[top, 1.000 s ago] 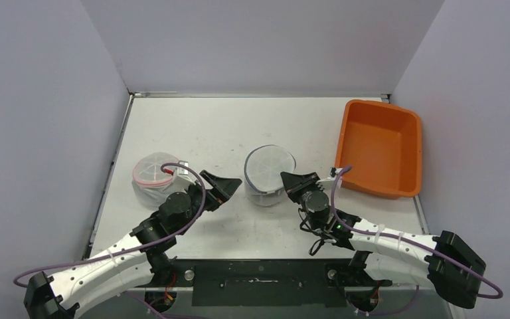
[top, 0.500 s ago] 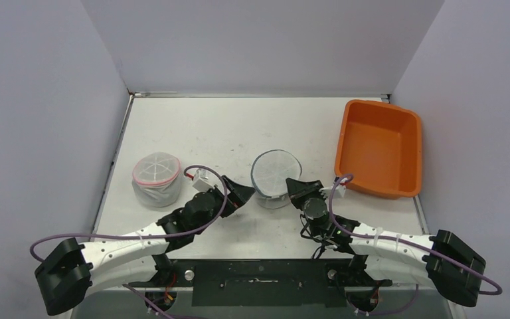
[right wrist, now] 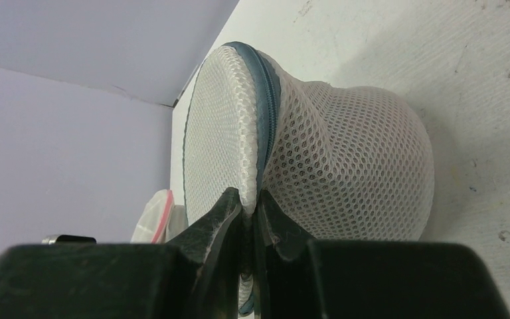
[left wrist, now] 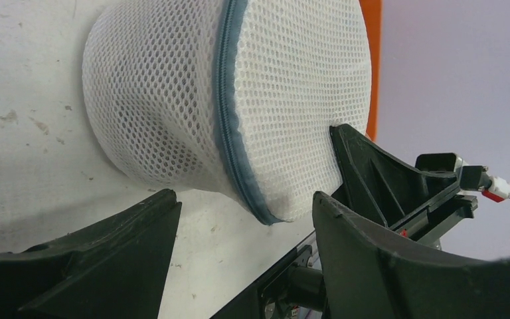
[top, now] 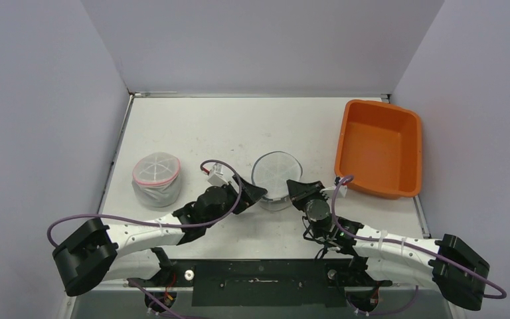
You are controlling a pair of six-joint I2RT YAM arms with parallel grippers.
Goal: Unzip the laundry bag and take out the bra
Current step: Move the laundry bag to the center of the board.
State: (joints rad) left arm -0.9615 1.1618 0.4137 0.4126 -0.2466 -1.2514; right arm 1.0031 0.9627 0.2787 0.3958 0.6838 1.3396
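Both grippers sit at the near side of the laundry bag [top: 275, 171]: the right gripper [right wrist: 249, 196] pinches its blue zip [right wrist: 265, 113], and the left gripper [left wrist: 246, 199] stands open-jawed astride the edge. The zip looks closed, so nothing is done yet; the bra is hidden, presumably inside. Farther off, the orange bin [top: 378, 149] holds nothing.

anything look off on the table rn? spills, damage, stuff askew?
Nothing spilled or torn. Only oddity: the blue-zippered mesh laundry bag has its side wall caved in near where the right hand pinches its zipper seam. The pink-rimmed bag and orange bin sit upright.
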